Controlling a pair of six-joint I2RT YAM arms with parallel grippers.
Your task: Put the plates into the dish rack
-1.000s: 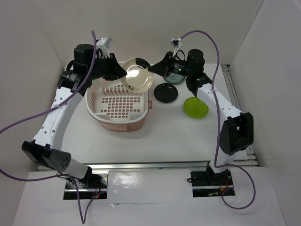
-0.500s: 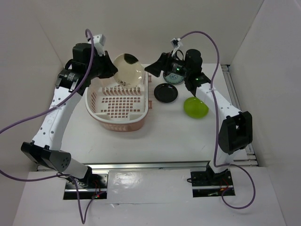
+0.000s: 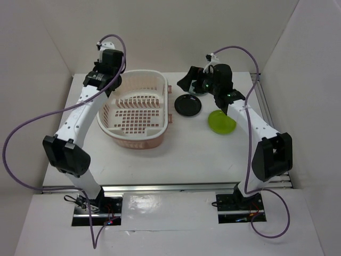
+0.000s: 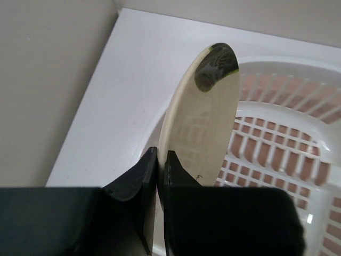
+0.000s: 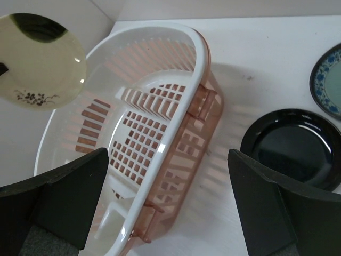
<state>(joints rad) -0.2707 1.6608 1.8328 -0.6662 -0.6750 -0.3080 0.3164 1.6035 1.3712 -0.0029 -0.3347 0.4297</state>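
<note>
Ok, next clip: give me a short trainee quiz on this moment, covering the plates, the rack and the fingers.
1. Fill in: the left fingers grip the ___ plate by its edge.
2. True or false: a plate stands in the rack.
3. The right fingers are: A open, B shut on a plate, C out of view.

Key
1. cream plate
2. false, the rack is empty
3. A
</note>
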